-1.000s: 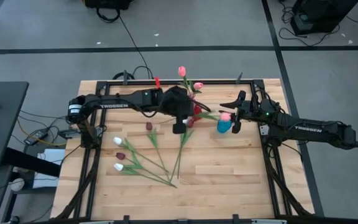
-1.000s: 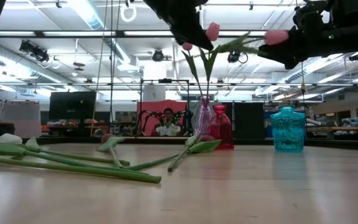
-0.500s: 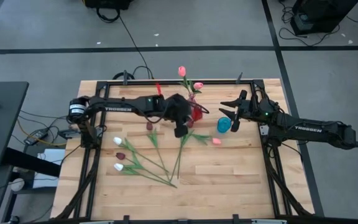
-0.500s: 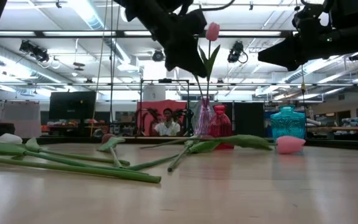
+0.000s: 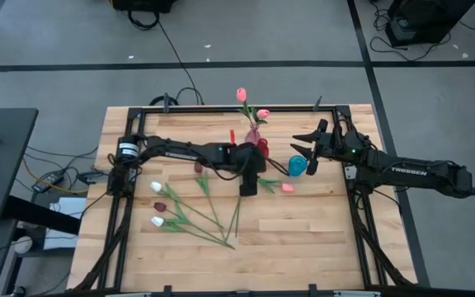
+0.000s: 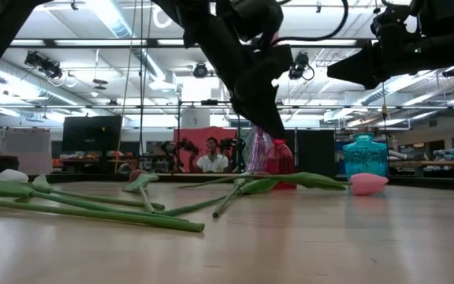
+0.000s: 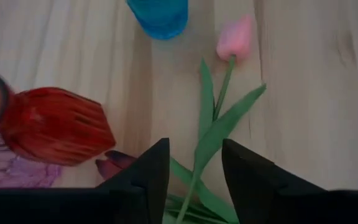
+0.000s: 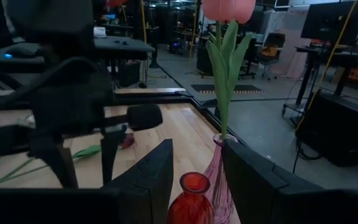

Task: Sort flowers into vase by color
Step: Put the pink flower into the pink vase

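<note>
A pink tulip (image 7: pixel 236 38) lies flat on the table in front of the blue vase (image 5: pixel 296 167), its head (image 5: pixel 288 187) toward the table's right. My left gripper (image 7: pixel 194 180) hangs open above its stem, fingers pointing down, clear of it in the low view (image 6: pixel 274 130). A clear purple vase (image 5: pixel 252 136) holds two pink tulips (image 5: pixel 242 94); a red vase (image 5: pixel 262 148) stands beside it. My right gripper (image 5: pixel 301 151) hovers open above the blue vase, nothing between its fingers (image 8: pixel 148 180). White and maroon tulips (image 5: pixel 159 206) lie at the near left.
The three vases stand close together at the table's far middle. The loose tulips' stems fan from the left toward a point (image 5: pixel 229 243) near the table's middle. A dark maroon head (image 7: pixel 114 165) lies by the red vase. A person sits in the room behind (image 6: pixel 211 158).
The pink tulip that my left gripper held up beside the right gripper has dropped onto the table in front of the blue vase. My left gripper has let go, moved toward the near edge and come down over the stem.
</note>
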### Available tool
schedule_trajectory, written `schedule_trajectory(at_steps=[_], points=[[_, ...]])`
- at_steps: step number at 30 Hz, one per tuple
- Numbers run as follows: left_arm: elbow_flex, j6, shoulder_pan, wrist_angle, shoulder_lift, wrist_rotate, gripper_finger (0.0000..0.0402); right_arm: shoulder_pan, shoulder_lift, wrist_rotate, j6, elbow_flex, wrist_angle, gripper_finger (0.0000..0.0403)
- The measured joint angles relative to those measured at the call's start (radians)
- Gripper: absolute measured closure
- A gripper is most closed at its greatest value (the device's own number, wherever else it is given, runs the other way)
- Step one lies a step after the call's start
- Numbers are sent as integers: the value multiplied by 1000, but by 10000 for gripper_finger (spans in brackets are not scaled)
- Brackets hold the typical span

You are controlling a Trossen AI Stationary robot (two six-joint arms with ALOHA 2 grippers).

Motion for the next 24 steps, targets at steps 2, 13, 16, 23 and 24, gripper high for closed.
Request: schedule_trajectory(at_steps=[2,13,16,23,24], points=[[0,25,-3,-4,13,-15,249,0,0,2,-2,0,0,252],[1,115,-23,-72,71,-92,249,0,0,2,-9,0,7,252],[0,115,-23,-89,78,-92,249,0,0,2,-9,0,11,252],[0,120,-22,-91,112,-92,250,0,0,2,-8,0,12,252],[0,120,-22,-88,116,-95,251,0,0,2,-8,0,14,252]])
